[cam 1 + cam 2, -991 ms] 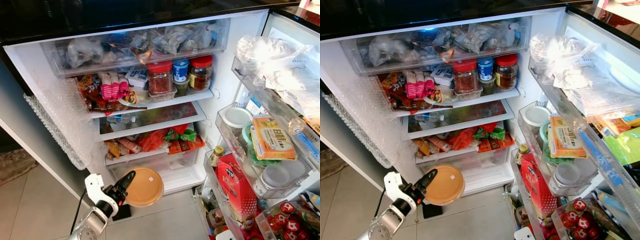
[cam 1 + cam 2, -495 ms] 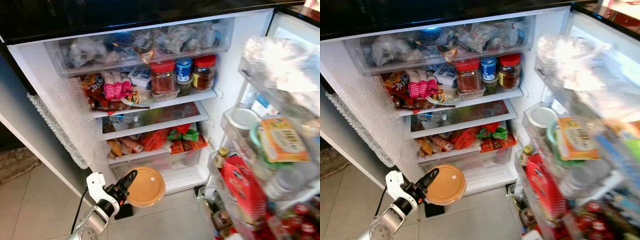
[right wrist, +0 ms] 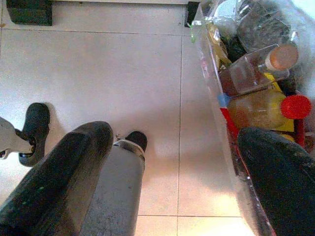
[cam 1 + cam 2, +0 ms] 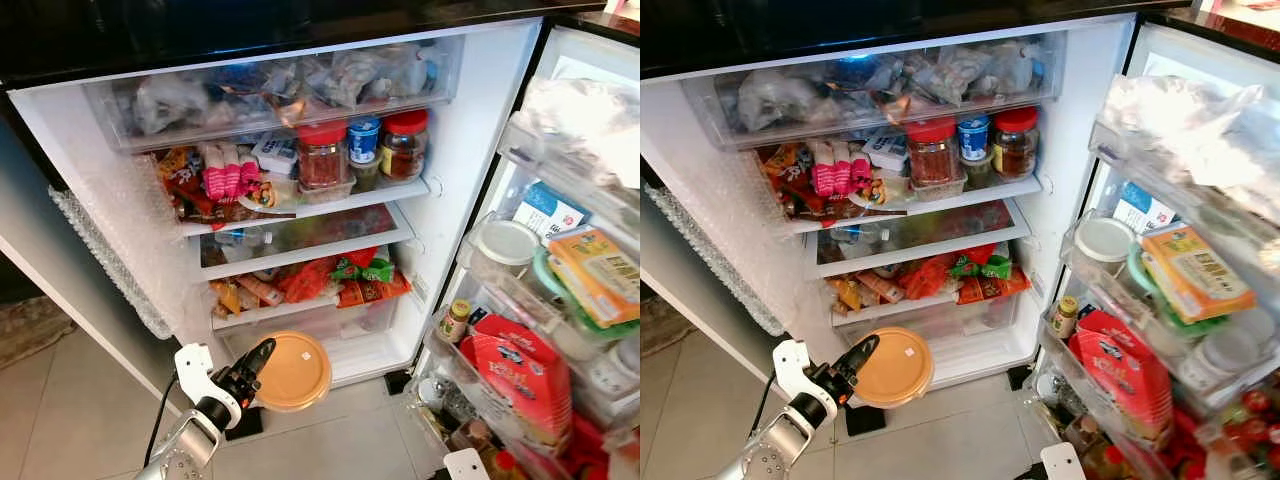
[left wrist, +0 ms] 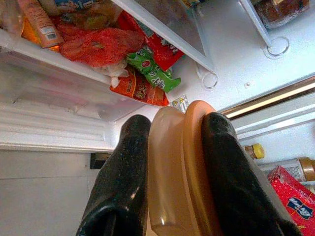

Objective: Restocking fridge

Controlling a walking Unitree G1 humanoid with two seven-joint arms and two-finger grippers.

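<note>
Orange plastic lidded container (image 4: 290, 372), low and near, before the fridge's bottom shelf (image 4: 350, 355). Left gripper (image 5: 170, 147) fingers clamp its rim edge-on. Likely light, stiff, slick; edge hold could pivot. Right gripper (image 3: 172, 162) spread, one finger inside the low door bin's edge, swinging the door wider open.

Head cameras, left and right eye: set high, facing forward and down into the open fridge (image 4: 300, 215), shelves and door bins (image 4: 1160, 330) both in frame; the two share nearly the same scene, slightly offset sideways.

Left wrist camera: close, low by the floor, looking along its fingers (image 5: 123, 182) up at the lower shelves.

Right wrist camera: looking straight down at floor tiles (image 3: 123, 88) beside the lowest door bin.
</note>
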